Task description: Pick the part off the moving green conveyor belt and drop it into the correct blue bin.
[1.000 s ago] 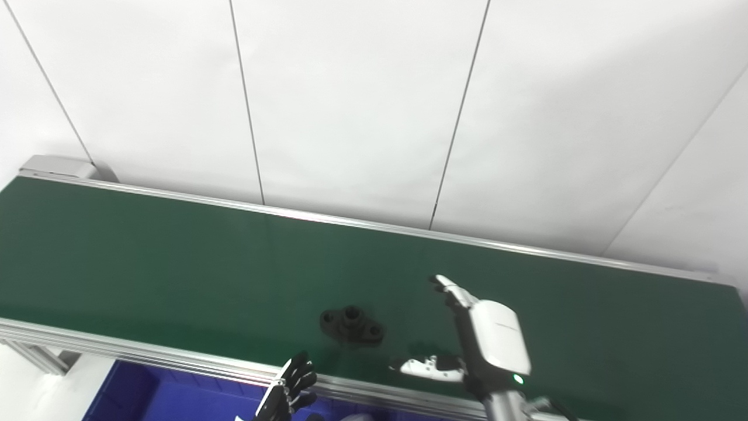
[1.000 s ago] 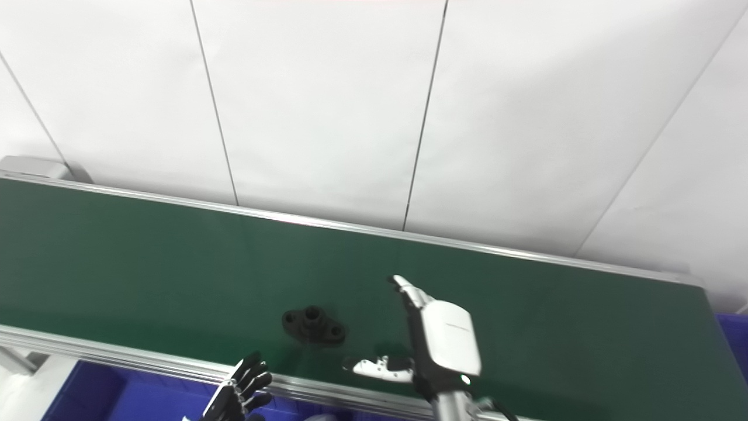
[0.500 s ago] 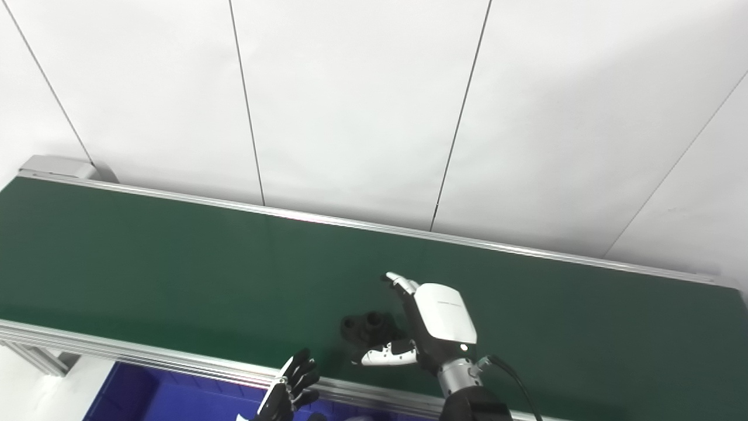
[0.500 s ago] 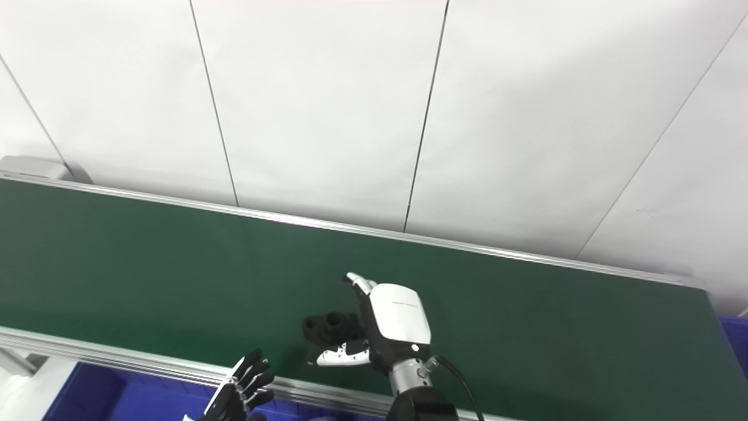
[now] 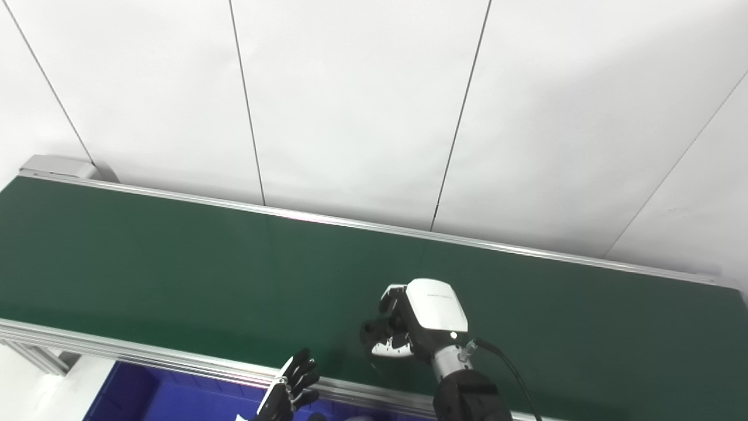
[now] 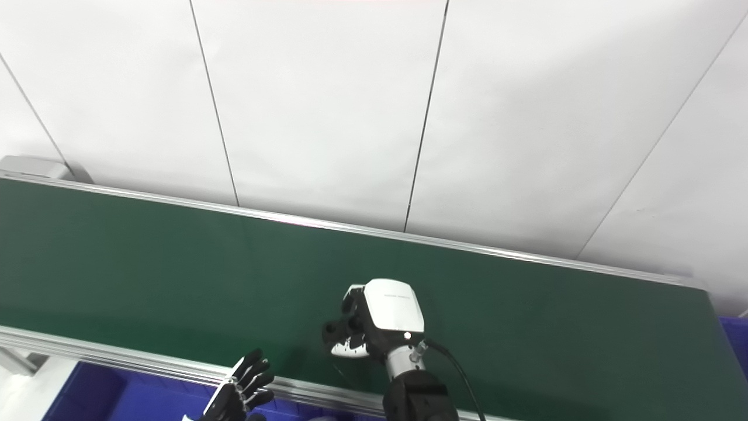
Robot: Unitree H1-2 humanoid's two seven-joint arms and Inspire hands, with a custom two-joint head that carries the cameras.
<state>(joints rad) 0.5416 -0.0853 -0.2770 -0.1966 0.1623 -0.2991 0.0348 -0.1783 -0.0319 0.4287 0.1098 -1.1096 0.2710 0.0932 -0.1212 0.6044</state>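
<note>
A small black flanged part (image 5: 374, 331) sits on the green conveyor belt (image 5: 175, 269), near its front rail. My right hand (image 5: 418, 318) has its fingers and thumb curled around the part, which shows only at the hand's left side (image 6: 336, 331). The hand's white back faces the camera and hides most of the part. My left hand (image 5: 290, 387) is low at the bottom edge, in front of the belt's rail, fingers spread and holding nothing.
A blue bin (image 5: 152, 397) lies below the belt's front rail at the bottom left. Another blue bin's corner (image 6: 737, 339) shows at the right end of the belt. A white panelled wall (image 5: 374, 105) rises behind the belt.
The part travelled right along the belt. My right hand moved left to meet it, then closed its fingers and thumb around it. The left hand stayed put.
</note>
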